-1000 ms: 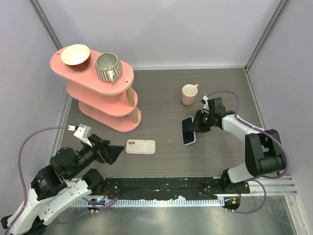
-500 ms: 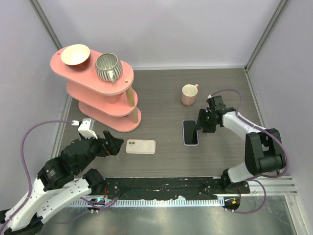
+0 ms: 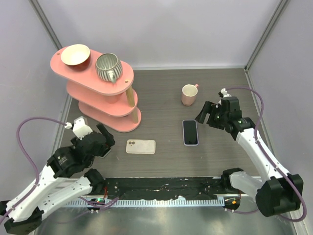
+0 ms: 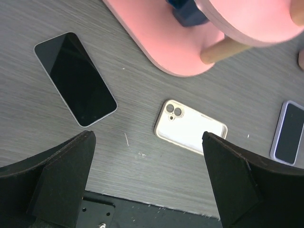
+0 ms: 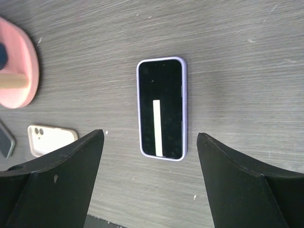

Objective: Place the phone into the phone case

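Right of the phone case (image 3: 141, 146), the purple phone (image 3: 190, 132) now lies flat, released; right gripper (image 3: 208, 114) and left gripper (image 3: 106, 141) both stand spread.

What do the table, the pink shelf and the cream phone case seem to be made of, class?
Table: likely laminate, matte, with printed-looking grey wood grain. Pink shelf: painted board or plastic, smooth and even in colour, on bare wooden posts. Phone case: probably plastic or silicone, satin cream, with a moulded raised rim.
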You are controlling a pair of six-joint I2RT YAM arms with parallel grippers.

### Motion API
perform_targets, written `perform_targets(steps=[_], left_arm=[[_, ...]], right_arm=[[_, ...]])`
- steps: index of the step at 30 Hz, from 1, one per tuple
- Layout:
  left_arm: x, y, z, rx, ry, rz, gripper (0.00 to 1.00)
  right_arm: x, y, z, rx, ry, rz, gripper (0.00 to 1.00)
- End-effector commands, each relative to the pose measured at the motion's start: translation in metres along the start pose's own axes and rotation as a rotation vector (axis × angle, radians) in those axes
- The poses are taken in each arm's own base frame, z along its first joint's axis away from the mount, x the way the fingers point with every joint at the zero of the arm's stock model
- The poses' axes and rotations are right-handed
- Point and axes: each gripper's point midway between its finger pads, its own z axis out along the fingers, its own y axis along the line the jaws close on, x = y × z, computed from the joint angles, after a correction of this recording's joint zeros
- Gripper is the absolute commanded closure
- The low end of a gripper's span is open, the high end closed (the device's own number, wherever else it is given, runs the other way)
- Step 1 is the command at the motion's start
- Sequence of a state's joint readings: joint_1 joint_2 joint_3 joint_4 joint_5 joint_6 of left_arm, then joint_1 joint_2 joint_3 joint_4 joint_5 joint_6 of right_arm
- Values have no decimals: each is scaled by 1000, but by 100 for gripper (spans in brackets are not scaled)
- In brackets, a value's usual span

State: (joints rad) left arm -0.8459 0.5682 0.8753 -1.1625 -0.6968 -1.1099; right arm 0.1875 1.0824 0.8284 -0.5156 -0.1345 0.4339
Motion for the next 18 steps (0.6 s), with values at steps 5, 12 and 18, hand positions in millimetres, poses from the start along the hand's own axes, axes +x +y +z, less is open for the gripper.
perform_targets(steps=[5, 12, 18], left_arm=[[-14, 4, 28, -155, -33, -174, 0], [20, 25, 65, -279, 170, -324, 0], [24, 78, 81, -497, 171, -388, 0]], right_arm=[[13, 32, -21, -207, -22, 53, 14], [29, 37, -23, -275, -9, 47, 16], [24, 42, -28, -302, -19, 20, 16]])
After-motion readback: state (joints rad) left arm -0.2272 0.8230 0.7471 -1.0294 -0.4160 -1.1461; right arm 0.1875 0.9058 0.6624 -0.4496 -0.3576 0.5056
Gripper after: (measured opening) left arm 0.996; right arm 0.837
